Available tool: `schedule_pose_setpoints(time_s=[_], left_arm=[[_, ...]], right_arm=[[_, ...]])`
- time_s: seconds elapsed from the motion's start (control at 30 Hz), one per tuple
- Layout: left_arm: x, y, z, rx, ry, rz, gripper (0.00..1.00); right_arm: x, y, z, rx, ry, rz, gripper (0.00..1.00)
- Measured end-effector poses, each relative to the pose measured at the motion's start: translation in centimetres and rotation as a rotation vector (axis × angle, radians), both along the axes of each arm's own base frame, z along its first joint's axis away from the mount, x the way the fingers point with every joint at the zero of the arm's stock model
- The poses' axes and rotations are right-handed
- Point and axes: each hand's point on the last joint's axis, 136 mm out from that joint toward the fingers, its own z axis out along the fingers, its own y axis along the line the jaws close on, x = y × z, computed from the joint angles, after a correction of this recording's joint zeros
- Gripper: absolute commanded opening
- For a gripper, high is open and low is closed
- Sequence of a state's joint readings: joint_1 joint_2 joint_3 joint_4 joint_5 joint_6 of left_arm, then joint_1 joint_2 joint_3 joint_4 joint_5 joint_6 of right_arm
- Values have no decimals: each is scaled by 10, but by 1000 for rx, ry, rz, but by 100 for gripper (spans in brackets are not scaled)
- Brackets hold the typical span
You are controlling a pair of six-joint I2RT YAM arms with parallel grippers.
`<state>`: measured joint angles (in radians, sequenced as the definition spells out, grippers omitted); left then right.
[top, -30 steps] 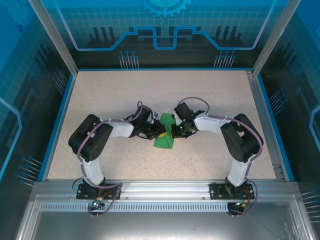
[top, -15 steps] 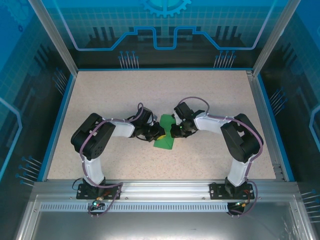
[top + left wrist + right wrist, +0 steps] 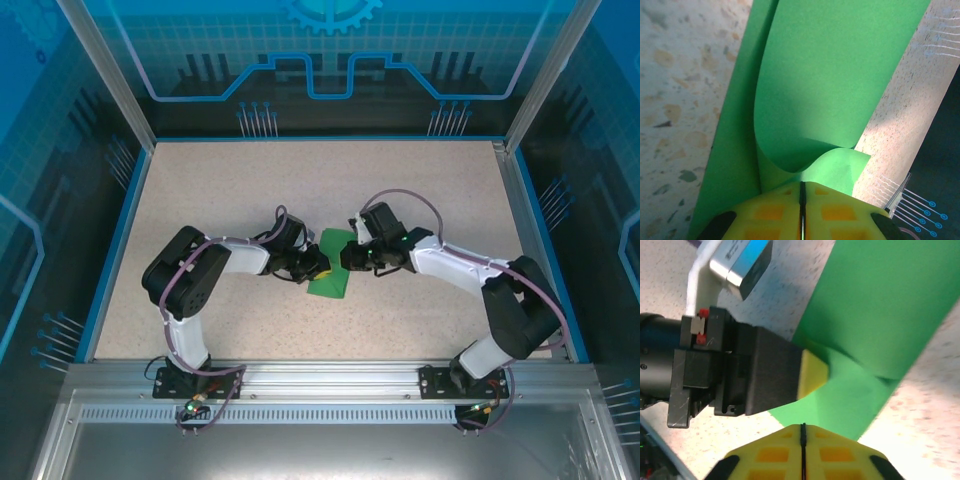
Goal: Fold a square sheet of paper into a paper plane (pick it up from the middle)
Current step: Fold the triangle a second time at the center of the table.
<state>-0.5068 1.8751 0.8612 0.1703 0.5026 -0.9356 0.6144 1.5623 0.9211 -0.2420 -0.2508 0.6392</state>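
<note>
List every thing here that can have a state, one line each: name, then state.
green paper: partly folded, one flap curled up off the table
left gripper: shut on green paper
right gripper: shut, fingertips raised above the paper

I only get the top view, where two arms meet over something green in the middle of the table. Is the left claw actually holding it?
Observer: Yes. In the left wrist view the left gripper is pinched shut on an edge of the green paper.
Operator: Is the paper lying flat?
Observer: No. Just ahead of that pinch, a layer bends over in a soft curve and is not pressed down.
Operator: And the right claw?
Observer: The right gripper is shut, raised above the paper. It does not grip the paper.
</note>
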Motion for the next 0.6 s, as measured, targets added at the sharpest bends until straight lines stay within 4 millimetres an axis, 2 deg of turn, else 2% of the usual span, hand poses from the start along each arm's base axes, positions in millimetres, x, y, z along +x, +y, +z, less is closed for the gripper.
schedule_pose_setpoints(time_s=[0.17, 0.23, 0.6], left_arm=[[0, 0, 0, 0, -1, -1, 11], [0, 0, 0, 1, -2, -2, 10], [0, 0, 0, 2, -6, -7, 11]], right_arm=[[-26, 30, -25, 22, 92, 61, 1], [-30, 35, -33, 20, 112, 69, 1], [-29, 32, -59, -34, 157, 45, 2]])
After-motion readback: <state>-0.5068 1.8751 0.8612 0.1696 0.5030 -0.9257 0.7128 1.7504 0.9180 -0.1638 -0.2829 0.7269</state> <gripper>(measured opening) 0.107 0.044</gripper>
